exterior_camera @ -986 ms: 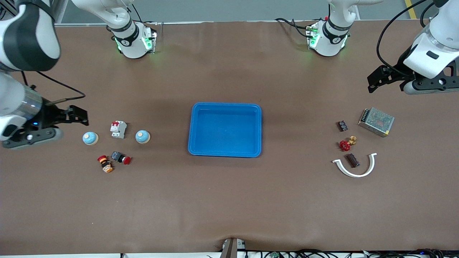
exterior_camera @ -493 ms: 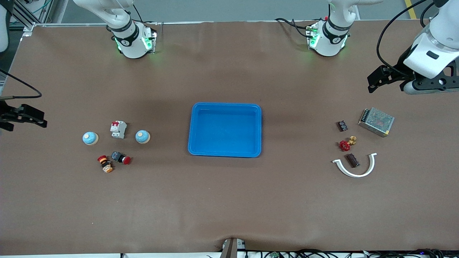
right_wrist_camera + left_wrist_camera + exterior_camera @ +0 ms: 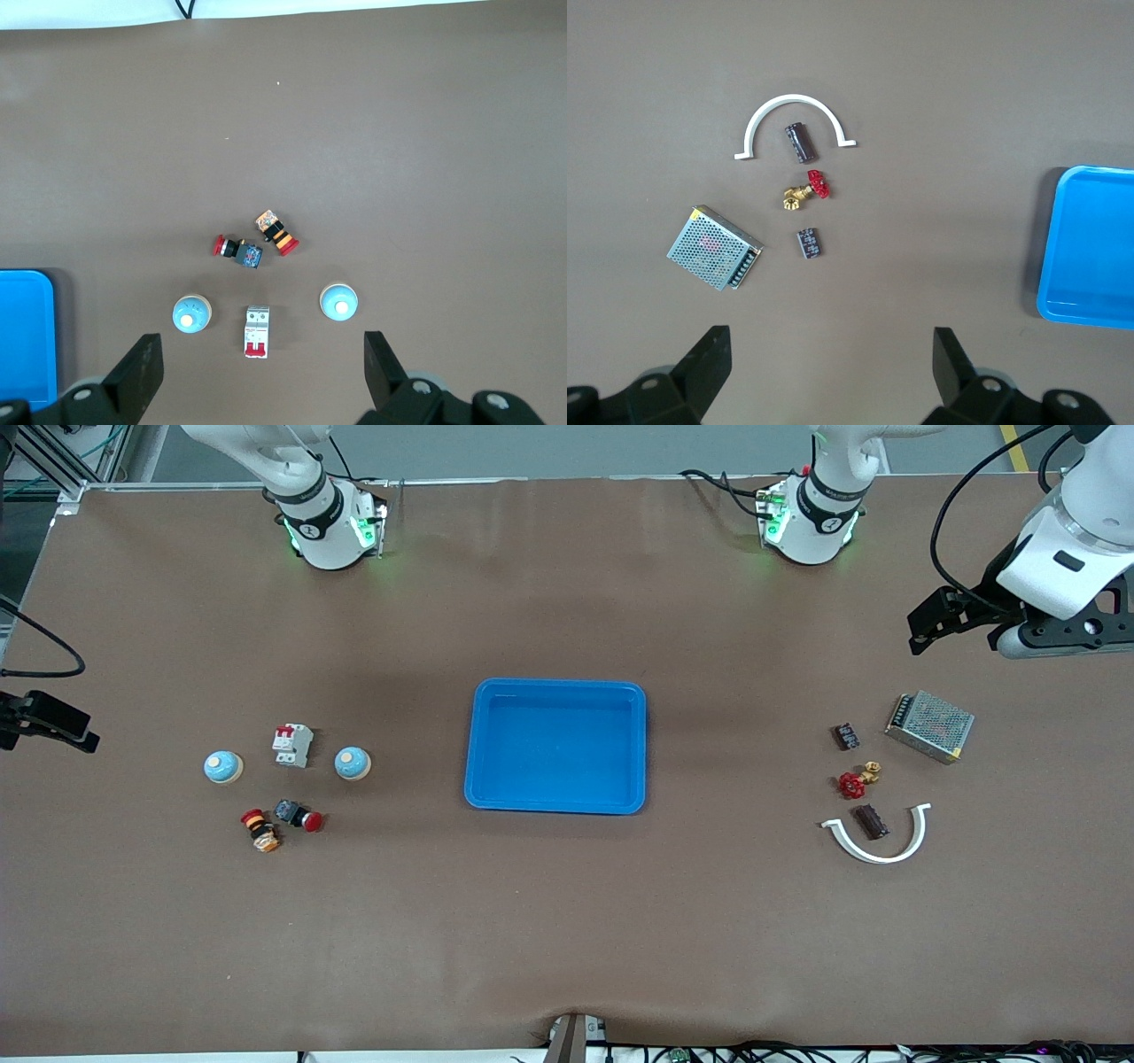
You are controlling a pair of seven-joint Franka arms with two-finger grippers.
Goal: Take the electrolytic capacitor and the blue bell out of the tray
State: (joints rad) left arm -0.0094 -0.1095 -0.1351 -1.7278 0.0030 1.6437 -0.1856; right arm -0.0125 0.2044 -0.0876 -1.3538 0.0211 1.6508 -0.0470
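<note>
The capacitor [image 3: 870, 821], a dark cylinder, lies inside a white arc [image 3: 879, 841] toward the left arm's end; it also shows in the left wrist view [image 3: 798, 142]. Two blue bells [image 3: 222, 767] [image 3: 353, 763] sit toward the right arm's end, either side of a white breaker [image 3: 292, 745]; the right wrist view shows both bells [image 3: 192, 313] [image 3: 338, 301]. The blue tray [image 3: 555, 685] sits mid-table. My left gripper [image 3: 921, 627] [image 3: 830, 363] hangs open and empty, high over bare table beside the parts. My right gripper [image 3: 53, 724] [image 3: 257, 370] hangs open and empty, high over the table near the bell group.
A metal mesh power supply [image 3: 929, 725], a small dark component [image 3: 847, 736] and a red-handled brass valve [image 3: 856, 781] lie by the capacitor. Two red push buttons [image 3: 260, 830] [image 3: 299, 815] lie nearer the camera than the bells. The arm bases stand along the table's back edge.
My right arm has swung away toward its end of the table and mostly left the front view. The left arm and all objects have not moved.
</note>
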